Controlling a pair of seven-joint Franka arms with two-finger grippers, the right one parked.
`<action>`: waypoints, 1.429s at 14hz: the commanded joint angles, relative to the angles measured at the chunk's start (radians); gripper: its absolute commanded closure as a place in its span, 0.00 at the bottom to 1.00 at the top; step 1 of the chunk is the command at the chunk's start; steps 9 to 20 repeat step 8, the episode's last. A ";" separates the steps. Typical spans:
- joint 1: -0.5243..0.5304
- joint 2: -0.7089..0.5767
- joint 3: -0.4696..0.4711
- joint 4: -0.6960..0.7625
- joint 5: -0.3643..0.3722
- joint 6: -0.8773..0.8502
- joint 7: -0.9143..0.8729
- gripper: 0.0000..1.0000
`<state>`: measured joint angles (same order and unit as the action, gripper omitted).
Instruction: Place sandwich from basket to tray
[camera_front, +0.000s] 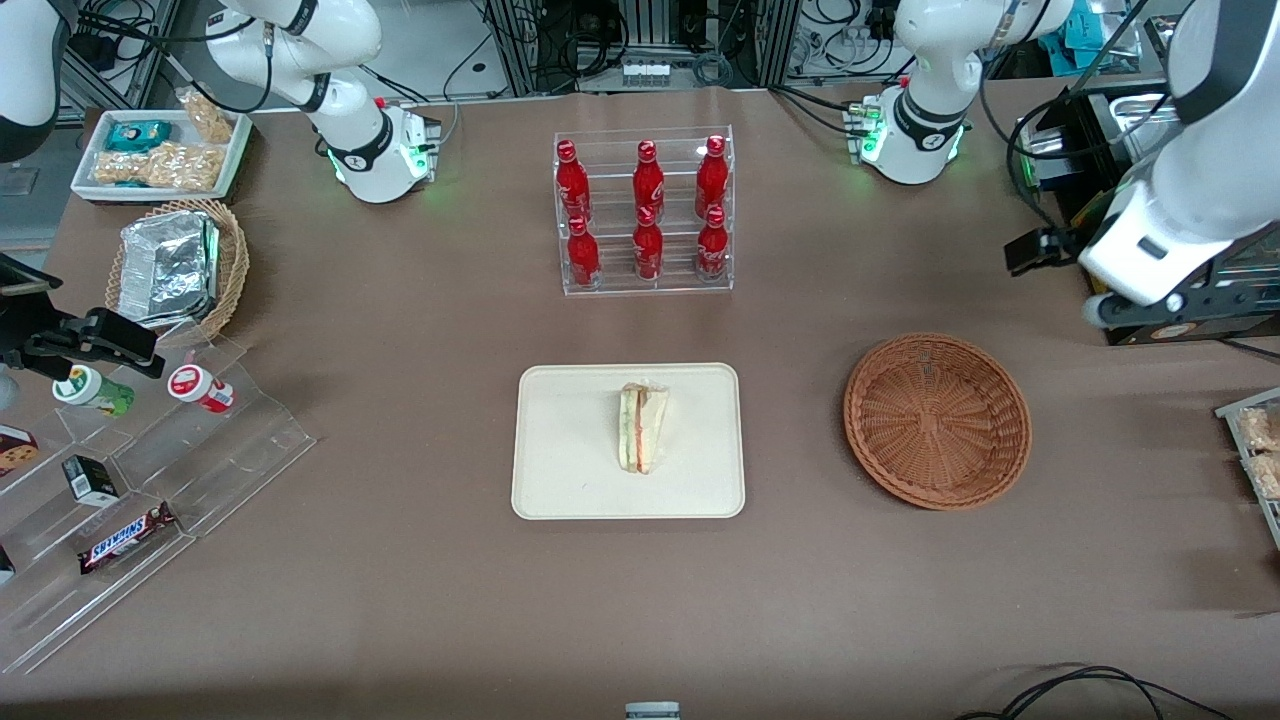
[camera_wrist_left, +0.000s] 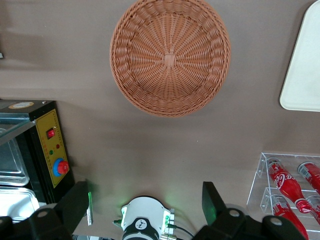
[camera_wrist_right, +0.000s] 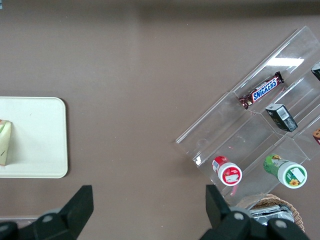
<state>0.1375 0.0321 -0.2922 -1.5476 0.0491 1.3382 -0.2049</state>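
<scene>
The sandwich (camera_front: 643, 428) lies on the cream tray (camera_front: 570, 450) in the middle of the table, and its edge shows in the right wrist view (camera_wrist_right: 4, 142). The reddish-brown basket (camera_front: 937, 420) stands empty beside the tray, toward the working arm's end. My left gripper (camera_front: 1040, 250) hangs high above the table, farther from the front camera than the basket and apart from it. In the left wrist view the gripper (camera_wrist_left: 145, 197) is open with nothing between its fingers. That view also shows the empty basket (camera_wrist_left: 170, 56) and a corner of the tray (camera_wrist_left: 303, 70).
A clear rack of red bottles (camera_front: 645, 210) stands farther back than the tray. A black appliance (camera_front: 1150, 200) sits by the working arm. Toward the parked arm's end are a clear snack stand (camera_front: 130, 500), a tan basket with foil container (camera_front: 175, 265) and a white snack tray (camera_front: 160, 150).
</scene>
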 joint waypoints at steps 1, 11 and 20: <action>0.005 -0.035 0.004 0.006 -0.012 -0.026 0.024 0.00; 0.025 -0.035 0.012 0.077 0.002 -0.071 0.096 0.00; 0.025 -0.035 0.012 0.077 0.002 -0.071 0.096 0.00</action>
